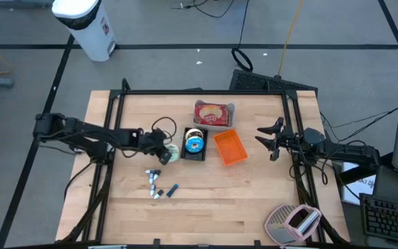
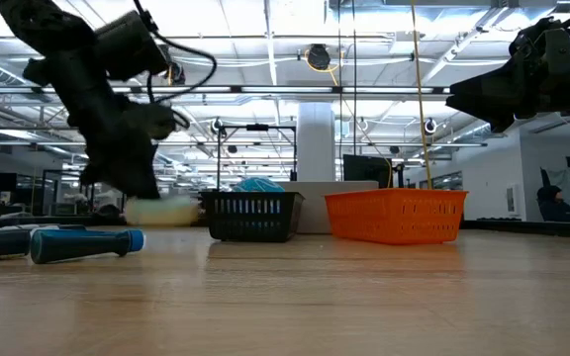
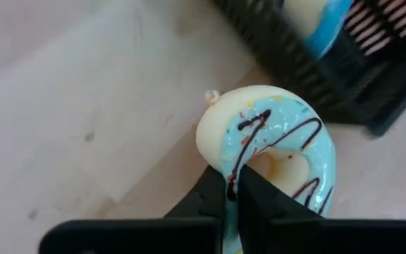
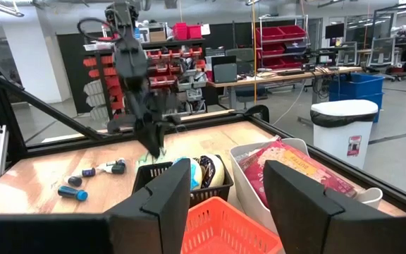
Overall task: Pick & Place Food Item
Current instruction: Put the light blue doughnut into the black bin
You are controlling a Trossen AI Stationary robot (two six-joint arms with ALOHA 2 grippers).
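A doughnut with light blue icing and dark drizzle (image 3: pixel 273 134) is at the table's middle left, just left of a black basket (image 1: pixel 196 153). That basket holds another blue-iced doughnut (image 1: pixel 195 143). My left gripper (image 3: pixel 230 197) is shut on the first doughnut (image 1: pixel 172 153). An orange basket (image 1: pixel 230 147) stands right of the black one. A pale tray with a red food packet (image 1: pixel 214 114) stands behind them. My right gripper (image 1: pixel 268 136) waits open above the table's right side, level, touching nothing. My left gripper pinches the doughnut's ring at its near side (image 3: pixel 232 173) between its two fingers, which squash the ring thin there. The fingers (image 3: pixel 210 201) slant down from the table's left. The doughnut sticks out beyond the fingertips, tilted, and in the low view looks just clear of the table (image 2: pixel 161 211).
Several small blue-and-white markers (image 1: pixel 156 184) lie on the wood near the middle left. A pink-and-white thing (image 1: pixel 292 223) sits at the near right corner. Black frame rails (image 1: pixel 116 124) run along the table's sides. A white bin (image 1: pixel 88 24) stands on the floor beyond.
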